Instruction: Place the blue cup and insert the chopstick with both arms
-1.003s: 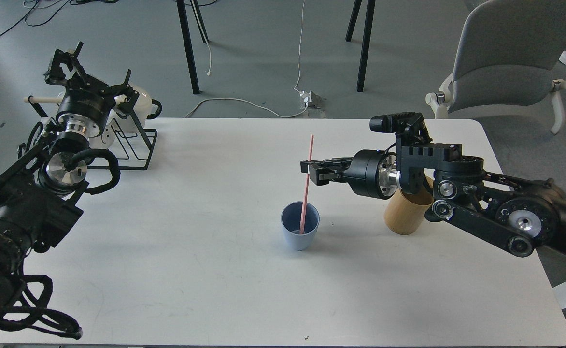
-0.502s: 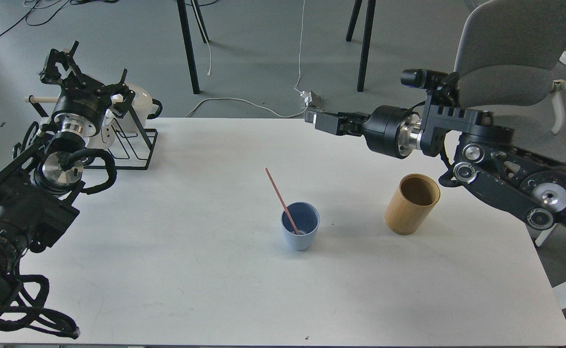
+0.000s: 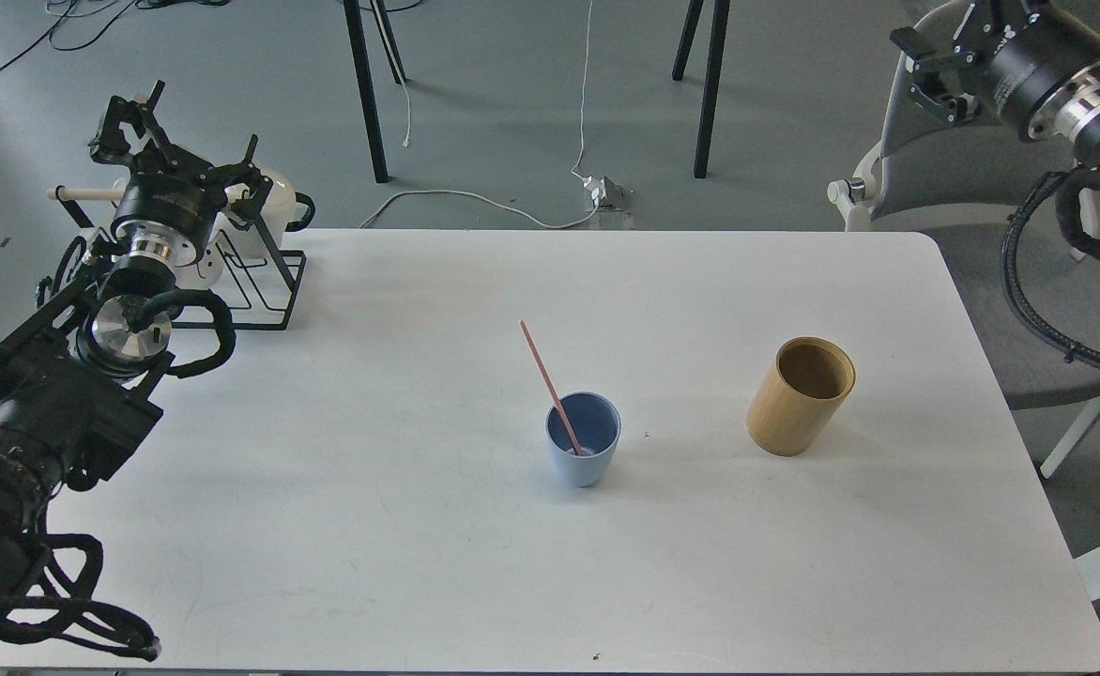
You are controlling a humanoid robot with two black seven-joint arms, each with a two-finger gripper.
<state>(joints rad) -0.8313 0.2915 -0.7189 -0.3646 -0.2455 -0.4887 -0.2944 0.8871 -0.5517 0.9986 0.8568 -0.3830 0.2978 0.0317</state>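
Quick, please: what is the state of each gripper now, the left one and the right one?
Left gripper: open, holding nothing, above the black rack.
Right gripper: holding nothing, opening unclear, raised beyond the table.

One blue cup (image 3: 584,439) stands on the table (image 3: 343,526), with one pink chopstick (image 3: 550,385) in it. One bamboo cylinder (image 3: 801,396). One black rack (image 3: 259,277). Two arms, each ending in one claw: left (image 3: 128,117), right (image 3: 925,66). One grey chair (image 3: 963,178).

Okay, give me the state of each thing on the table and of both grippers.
blue cup: upright, chopstick inside
pink chopstick: in the cup, leaning left, free
bamboo cylinder: upright, looks empty
black rack: standing, rear left corner
left gripper: open, empty
right gripper: empty, opening unclear
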